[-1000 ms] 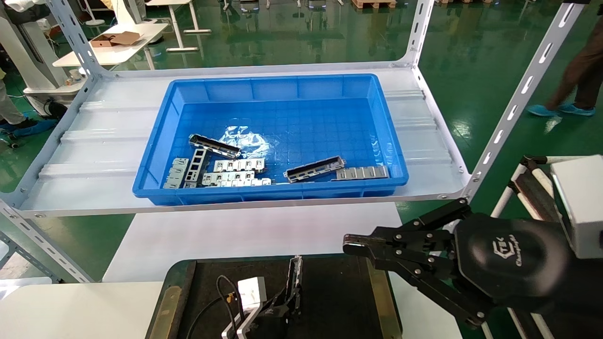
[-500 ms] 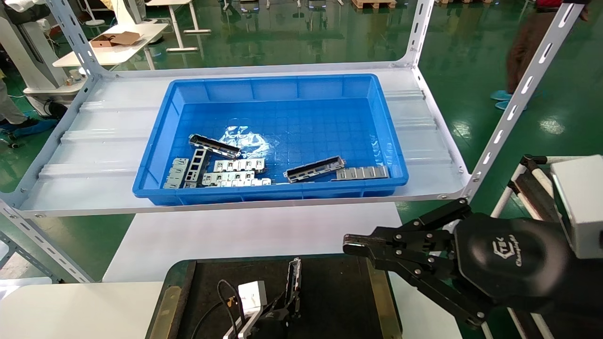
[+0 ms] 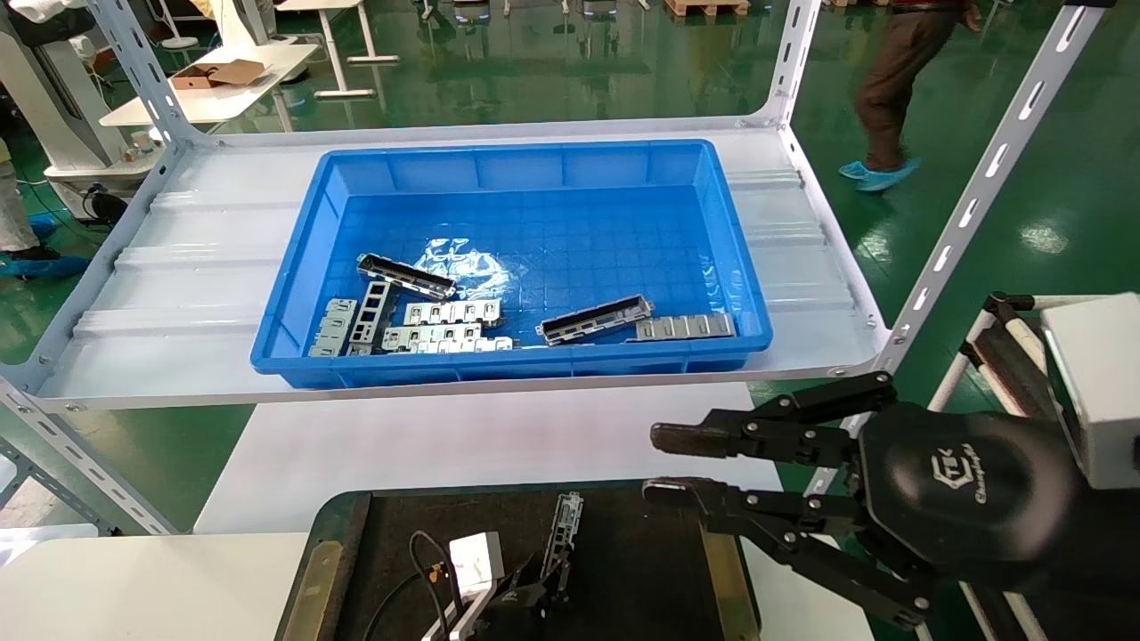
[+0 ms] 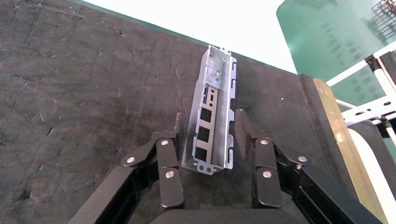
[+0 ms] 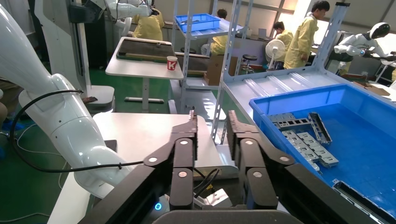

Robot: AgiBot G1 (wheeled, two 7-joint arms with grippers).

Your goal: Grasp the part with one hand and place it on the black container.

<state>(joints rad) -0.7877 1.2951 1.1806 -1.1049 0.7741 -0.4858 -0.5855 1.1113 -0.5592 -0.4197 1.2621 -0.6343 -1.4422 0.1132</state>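
The part [image 3: 565,527], a silver-grey channel, lies flat on the black container [image 3: 641,552] at the bottom of the head view. In the left wrist view the part [image 4: 212,112] rests on the container's matte surface [image 4: 70,93] between the fingers of my left gripper [image 4: 210,126]. That gripper is open, with a gap on each side of the part. In the head view the fingers and wrist camera of the left gripper [image 3: 534,583] show. My right gripper [image 3: 661,463] hovers open and empty over the container's right edge; it is also in the right wrist view [image 5: 211,121].
A blue bin [image 3: 294,294] on the white shelf holds two more channels [image 3: 405,276] [image 3: 595,319] and several flat slotted plates [image 3: 445,325]. White slotted shelf posts [image 3: 971,205] stand on the right. A white table [image 3: 463,445] lies behind the container.
My left gripper has opened and let go of the part, which has tipped from standing on edge to lying flat. My right gripper has opened. A person walks across the background.
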